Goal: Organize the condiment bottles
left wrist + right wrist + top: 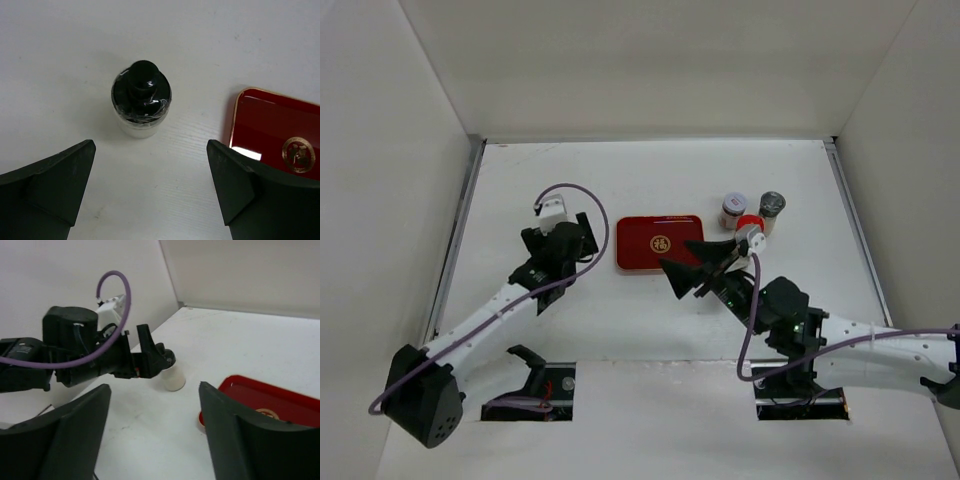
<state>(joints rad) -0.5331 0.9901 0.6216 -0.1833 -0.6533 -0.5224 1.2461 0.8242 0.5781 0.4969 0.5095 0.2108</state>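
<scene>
Red, glossy and rectangular with a thin gold rim, the tray (638,255) lies flat near the middle of the white table (620,170). At its centre is a round gold emblem (661,243) enclosing a character that is too small to read with certainty.

Just left of the tray stands the short white bottle with a black cap (141,97), upright and apart from the tray's left edge. Clear shrink film wraps the cap, and no writing shows on it. The left gripper (150,145) hangs over this bottle with its two black fingers spread wide. The bottle sits ahead of the fingertips, in line with the gap between them, and the wrist view shows neither one touching it. From above, the gripper body hides the bottle. A purple cable (601,215) loops over that arm's wrist.

Right of the tray, toward the far side, the white-lidded jar (734,205) and the grey-lidded shaker (773,204) stand upright just beside each other, the shaker further right. The jar's label carries dark marks too small to read. The red-lidded jar (751,221) stands just nearer than these two, between them, partly covered by the right arm's wrist.

The right gripper (155,386) is held above the tray's near right corner, pointing left, its black fingers parted and nothing between them.
</scene>
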